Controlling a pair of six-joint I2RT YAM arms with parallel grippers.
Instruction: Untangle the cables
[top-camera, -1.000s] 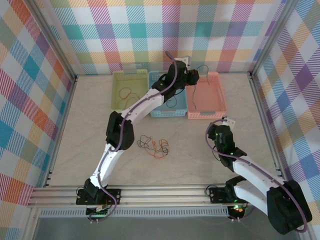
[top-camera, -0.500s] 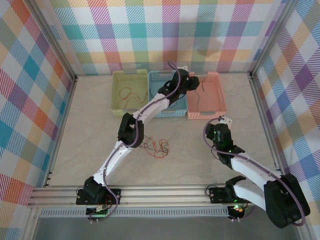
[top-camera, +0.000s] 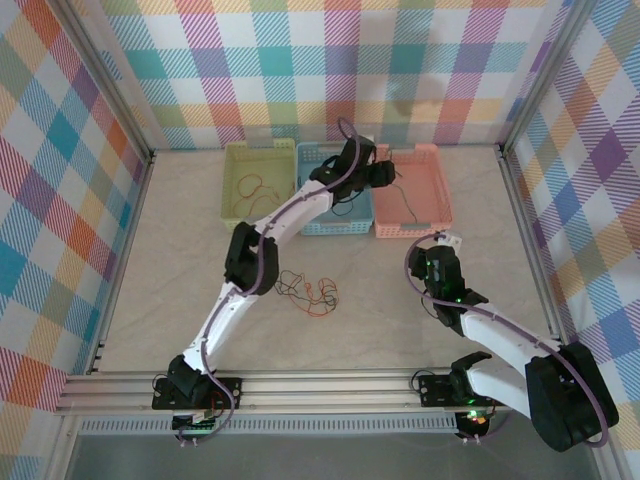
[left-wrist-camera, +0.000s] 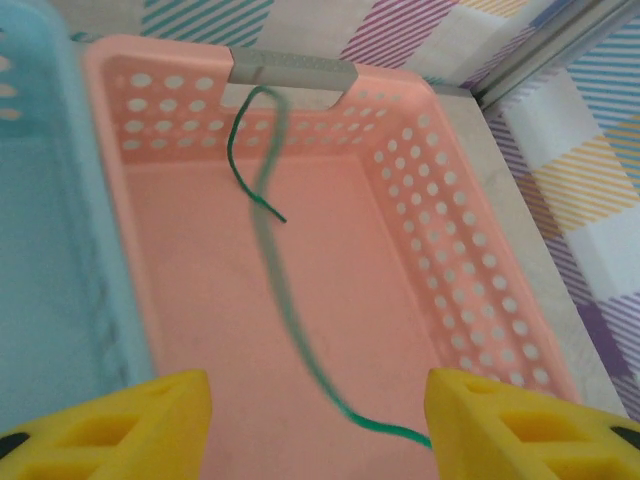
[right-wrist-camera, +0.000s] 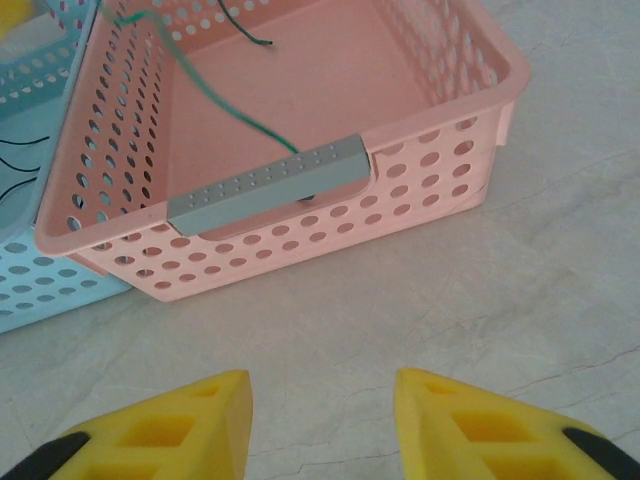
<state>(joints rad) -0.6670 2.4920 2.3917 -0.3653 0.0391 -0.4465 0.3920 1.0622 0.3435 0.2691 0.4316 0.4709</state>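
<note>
A small clump of cables (top-camera: 310, 290), orange, red and black, lies on the table in front of the baskets. One green cable (left-wrist-camera: 268, 245) hangs blurred inside the pink basket (left-wrist-camera: 400, 170), its lower end running past my left gripper's right finger. My left gripper (left-wrist-camera: 318, 400) stands open above that basket (top-camera: 440, 225), gripping nothing. In the right wrist view the green cable (right-wrist-camera: 215, 95) drops into the basket from above. My right gripper (right-wrist-camera: 322, 400) is open over bare table just in front of the pink basket (right-wrist-camera: 270, 180).
A blue basket (top-camera: 320, 225) with a black cable (top-camera: 345, 205) stands left of the pink one. Further left, a yellow-green basket (top-camera: 240, 155) holds a thin orange cable (top-camera: 250, 185). Checked walls and metal rails close the table in.
My left gripper has opened over the pink basket and let go of the green cable, which now drops into it. The right arm has shifted only slightly.
</note>
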